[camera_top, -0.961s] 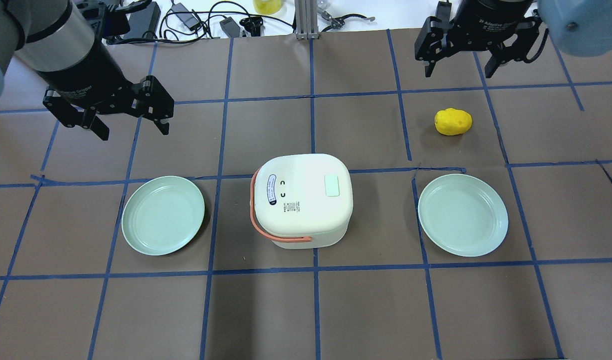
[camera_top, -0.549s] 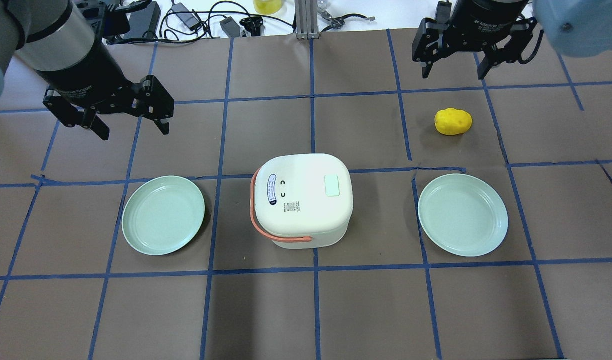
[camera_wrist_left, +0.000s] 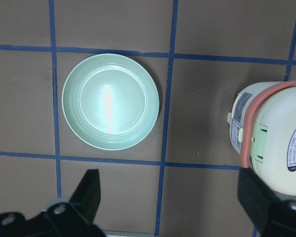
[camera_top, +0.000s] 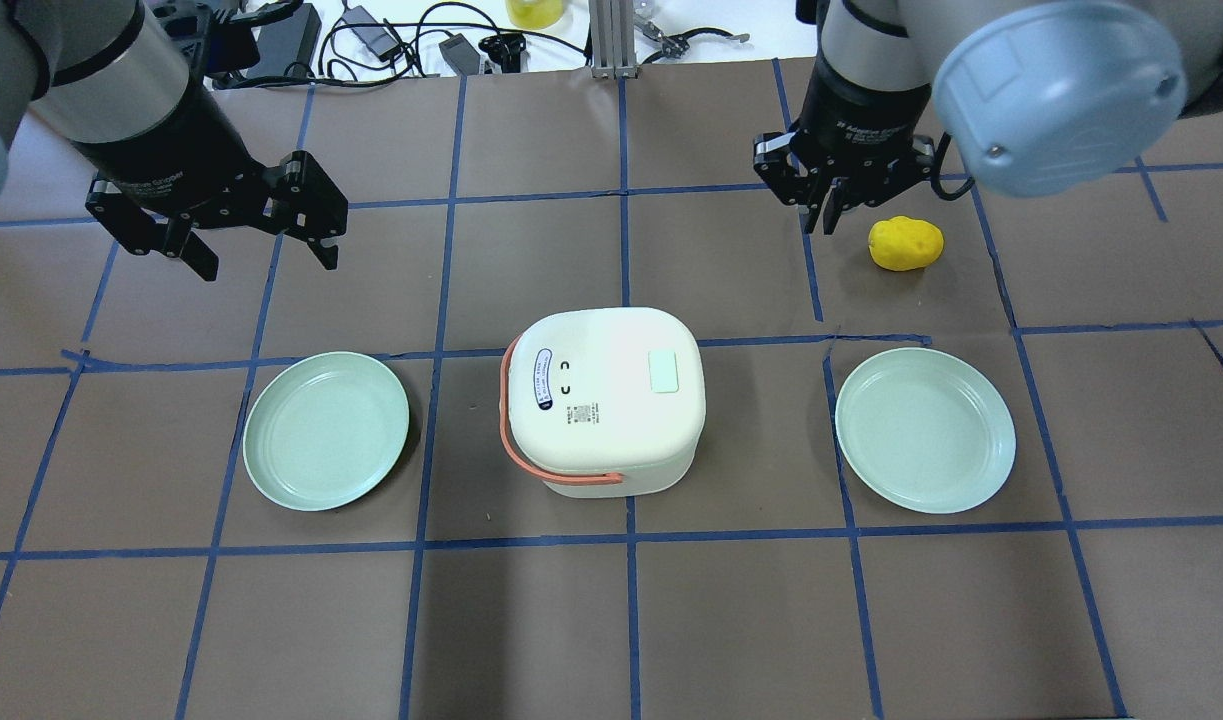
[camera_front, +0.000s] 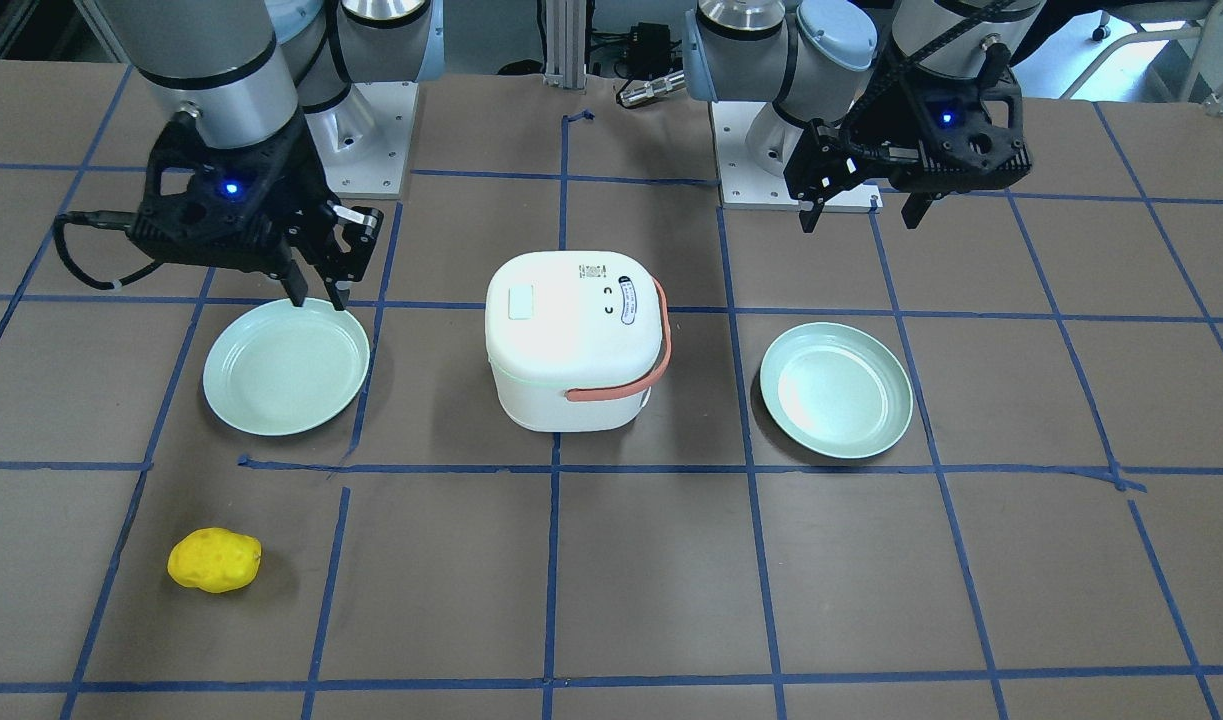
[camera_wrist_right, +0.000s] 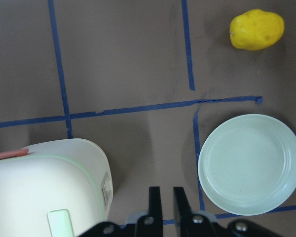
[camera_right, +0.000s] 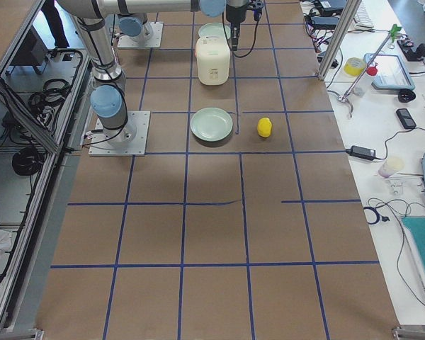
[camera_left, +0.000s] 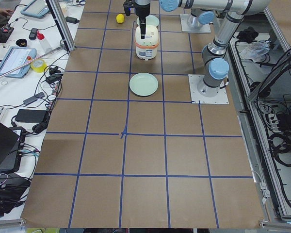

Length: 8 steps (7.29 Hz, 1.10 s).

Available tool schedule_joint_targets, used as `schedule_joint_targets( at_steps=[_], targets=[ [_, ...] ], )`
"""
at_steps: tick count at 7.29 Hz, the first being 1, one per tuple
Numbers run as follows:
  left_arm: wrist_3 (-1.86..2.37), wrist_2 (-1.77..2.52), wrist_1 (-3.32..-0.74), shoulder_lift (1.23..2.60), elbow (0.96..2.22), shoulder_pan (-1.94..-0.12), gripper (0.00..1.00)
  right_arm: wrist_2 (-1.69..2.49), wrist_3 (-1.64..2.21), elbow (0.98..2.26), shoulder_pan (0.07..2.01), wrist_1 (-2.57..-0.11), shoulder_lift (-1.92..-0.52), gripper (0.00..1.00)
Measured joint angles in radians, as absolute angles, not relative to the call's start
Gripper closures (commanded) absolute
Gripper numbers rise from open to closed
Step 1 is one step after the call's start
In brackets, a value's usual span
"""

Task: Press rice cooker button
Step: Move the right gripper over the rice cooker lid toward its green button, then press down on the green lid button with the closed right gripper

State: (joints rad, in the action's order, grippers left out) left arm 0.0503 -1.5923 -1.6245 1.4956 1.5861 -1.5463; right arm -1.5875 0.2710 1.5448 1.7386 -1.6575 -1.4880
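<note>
Swinging in from the far right corner, your robot's right hand (camera_top: 821, 220) now hovers between the rice cooker and the right plate, fingers pinched narrow where they gaped a second ago. The left hand (camera_top: 269, 262) stays wide, unmoved. Blue tape grids the brown worktop (camera_top: 571, 620); cables (camera_top: 391, 40) line its far edge. The rice cooker (camera_top: 601, 420) sits centred between the left plate (camera_top: 326, 430) and the right plate (camera_top: 926, 430), its button (camera_top: 664, 371) toward the right arm.

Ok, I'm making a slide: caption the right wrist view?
Right gripper, fingers close together, hovers between rice cooker and green plate; yellow object lies beyond.
</note>
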Motion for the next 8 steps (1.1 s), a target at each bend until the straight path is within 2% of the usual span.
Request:
schedule_joint_targets(
  at_steps=[2,6,8],
  targets=[
    [0.05,-1.592,-1.624,1.496,1.586,-1.546,0.0,-1.588,0.356,1.589,1.82,-1.699,-1.483,0.87],
    [0.05,-1.592,-1.624,1.496,1.586,-1.546,0.0,-1.586,0.468,1.756,1.925,-1.921,-1.476,0.87],
    [0.05,-1.592,-1.624,1.496,1.586,-1.546,0.0,-1.584,0.488,1.774,1.953,-1.935,-1.473,0.87]
  ],
)
